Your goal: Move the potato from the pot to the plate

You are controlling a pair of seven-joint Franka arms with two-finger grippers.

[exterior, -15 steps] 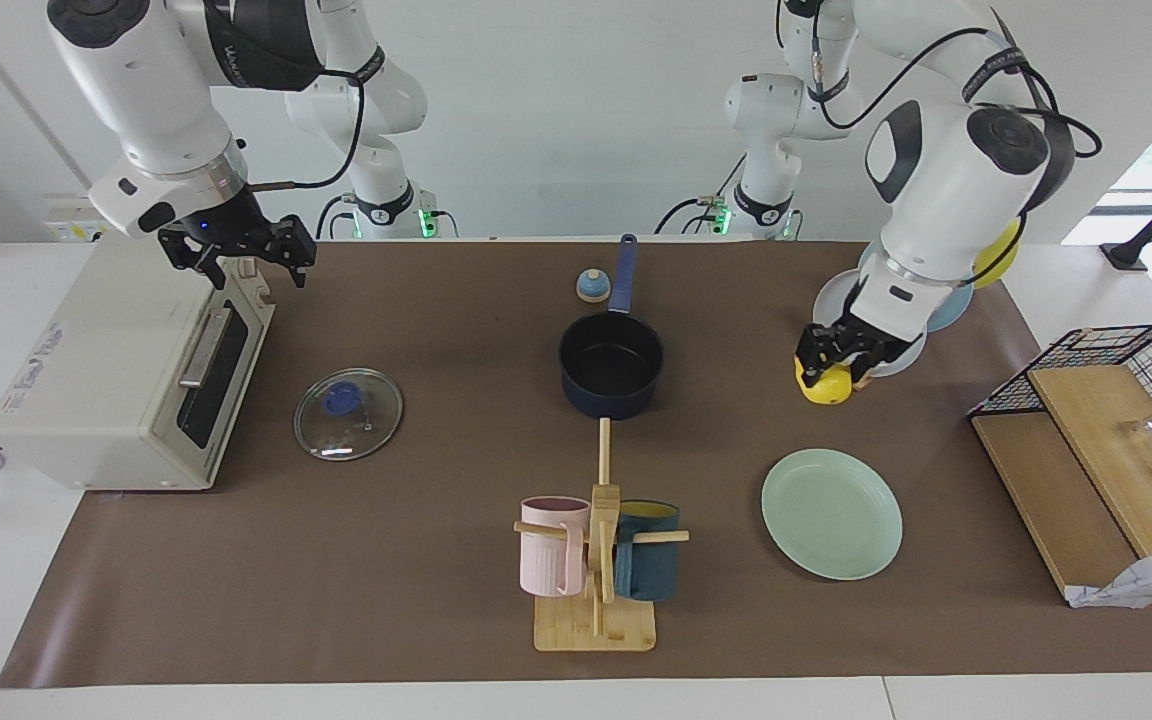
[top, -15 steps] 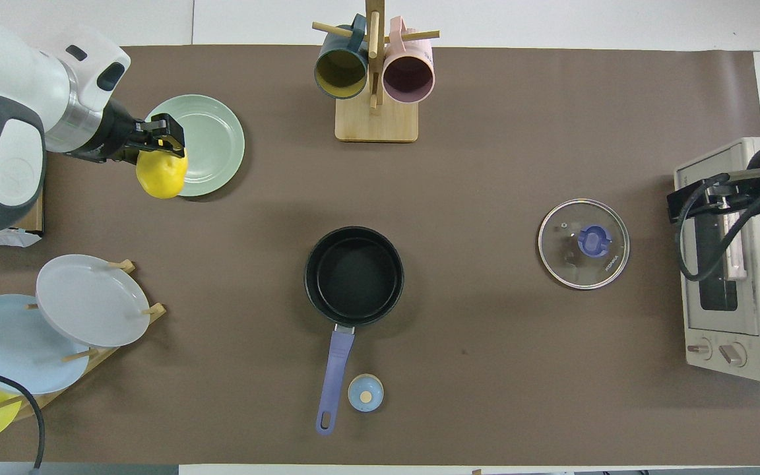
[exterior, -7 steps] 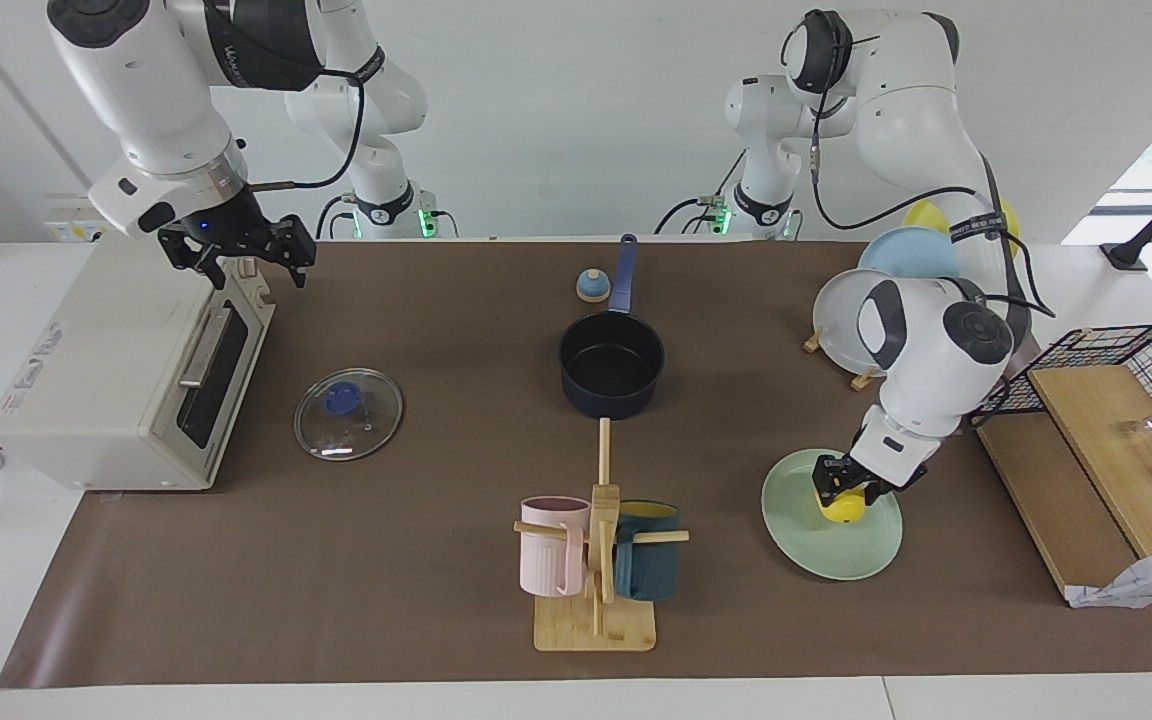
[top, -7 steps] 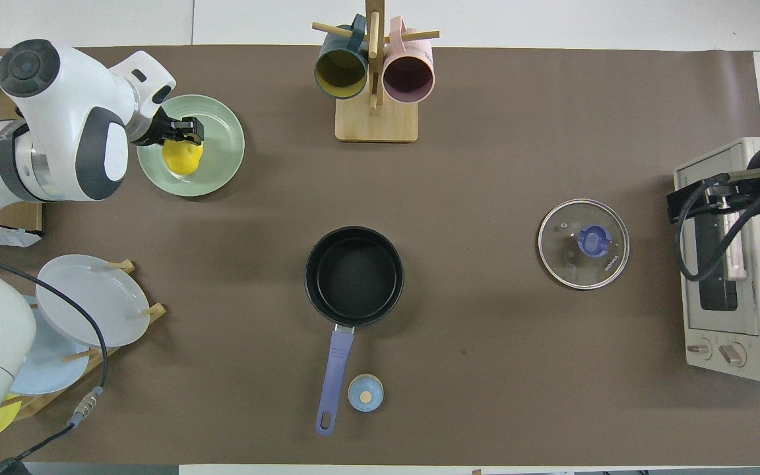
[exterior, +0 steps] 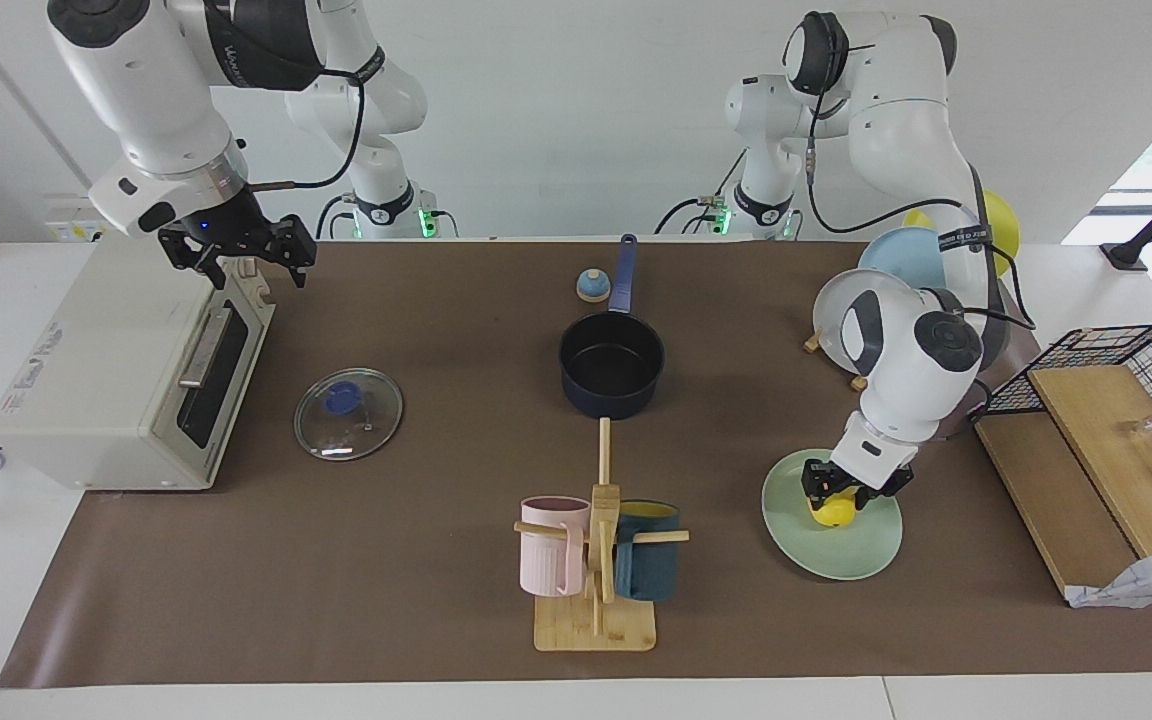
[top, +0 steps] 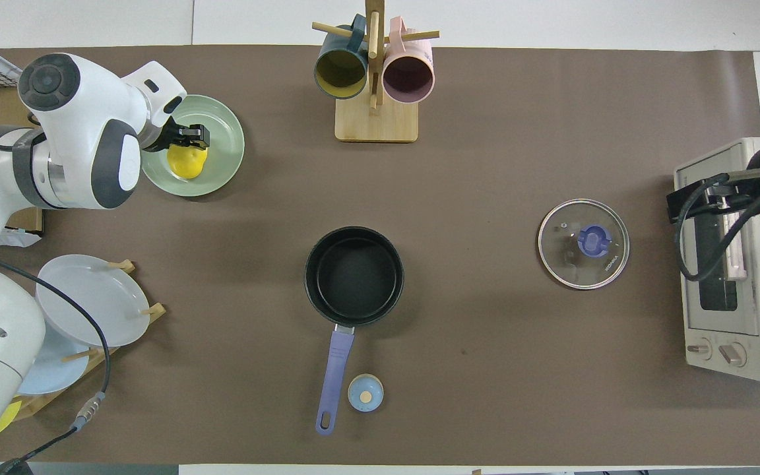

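Note:
The yellow potato (exterior: 833, 512) sits low on the pale mint-green plate (exterior: 841, 555), at the left arm's end of the table; it also shows in the overhead view (top: 187, 163) on the plate (top: 221, 155). My left gripper (exterior: 841, 490) is shut on the potato's top, right over the plate (top: 189, 140). The dark navy pot (exterior: 611, 400) with its blue handle stands empty mid-table, nearer to the robots than the plate. My right gripper (exterior: 236, 262) is open and empty, waiting over the toaster oven's corner.
A toaster oven (exterior: 116, 370) stands at the right arm's end, with a glass lid (exterior: 348, 413) beside it. A mug rack (exterior: 599, 560) stands beside the plate. A plate rack (exterior: 866, 310) and a wire basket with boards (exterior: 1116, 400) flank my left arm.
My left gripper carried the potato from beside the plate rack down onto the mint-green plate, then shifted slightly across it. The right arm has not moved.

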